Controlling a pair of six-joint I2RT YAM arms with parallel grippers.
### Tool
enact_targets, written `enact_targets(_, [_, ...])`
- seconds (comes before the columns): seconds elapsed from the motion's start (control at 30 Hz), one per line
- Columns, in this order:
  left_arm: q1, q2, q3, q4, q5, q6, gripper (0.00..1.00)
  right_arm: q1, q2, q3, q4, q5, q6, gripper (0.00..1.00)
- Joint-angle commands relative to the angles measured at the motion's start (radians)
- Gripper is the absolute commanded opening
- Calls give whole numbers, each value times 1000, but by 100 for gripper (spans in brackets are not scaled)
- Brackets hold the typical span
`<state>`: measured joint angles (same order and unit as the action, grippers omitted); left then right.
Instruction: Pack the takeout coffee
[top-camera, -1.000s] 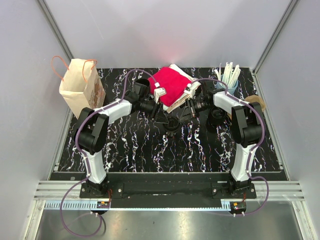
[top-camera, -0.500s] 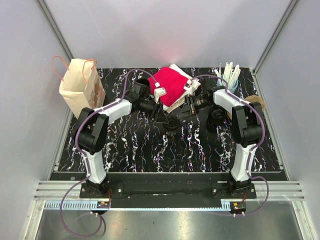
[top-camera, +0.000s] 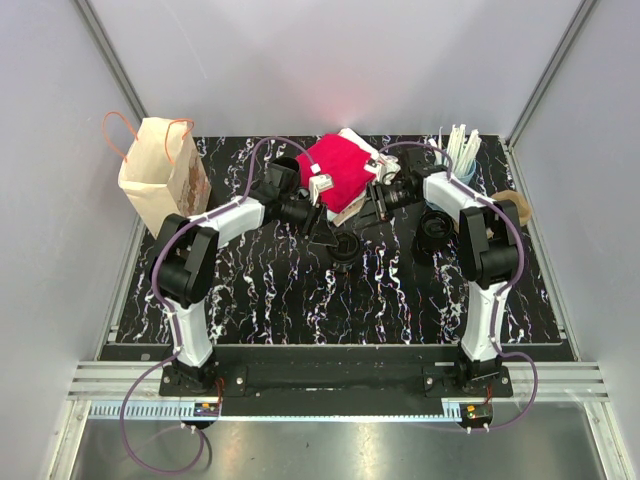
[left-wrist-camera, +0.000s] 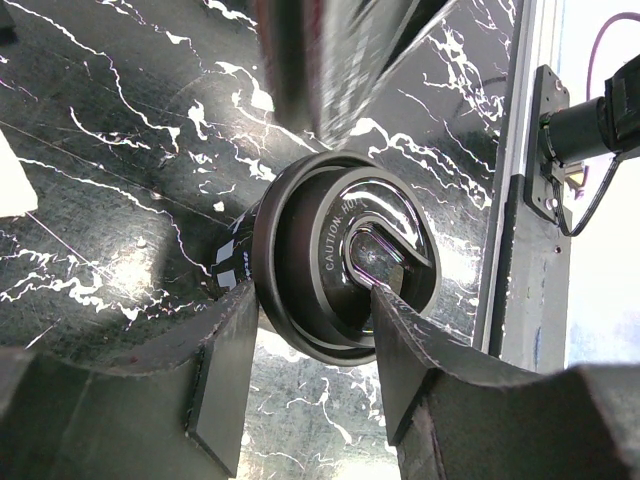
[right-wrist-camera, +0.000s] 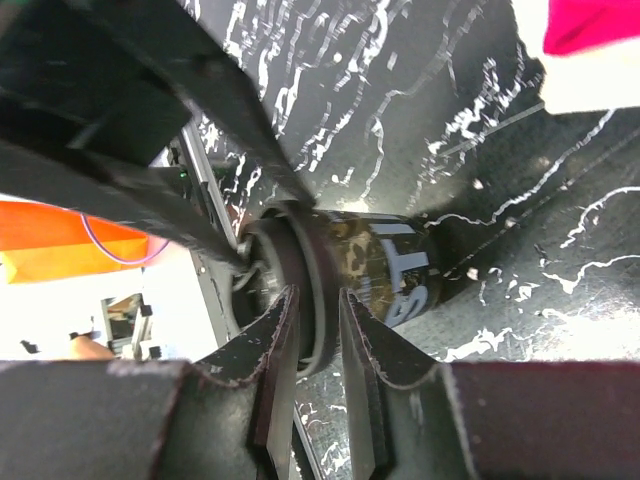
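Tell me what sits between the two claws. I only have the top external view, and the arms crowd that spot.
Observer: A lidded coffee cup. The left wrist view shows its black lid embossed with "CAUTION".
Operator: Report the left claw.
Observer: The left claw has one finger at the lid's edge and the other across its face. I cannot confirm a firm grip.
Operator: Now the right claw.
Observer: The right claw has a finger on either side of the lid's rim, close in.

raised lettering on the black cup lid (left-wrist-camera: 345, 270) reads "caution: ho", the rest hidden; white print on the cup (right-wrist-camera: 400, 285) is illegible.
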<state>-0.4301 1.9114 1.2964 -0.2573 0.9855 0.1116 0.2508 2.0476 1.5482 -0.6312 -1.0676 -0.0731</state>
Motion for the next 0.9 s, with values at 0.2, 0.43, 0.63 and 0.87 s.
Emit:
enact_targets(0.2, [-2,61,-2,-30,-156,69,49,21,33,3,2,-54,-1,29])
enact_targets(0.43, [-2,61,-2,-30,-162,68,49,30,40,-14,2,-32,-7,28])
enact_targets(0.63, [-4,57,-2,-42,-180,74,49,47,54,-53,1,41,-28,25])
enact_targets(0.87, [-4,58,1,-68,-209,91,48,56,52,-123,2,149,-68,24])
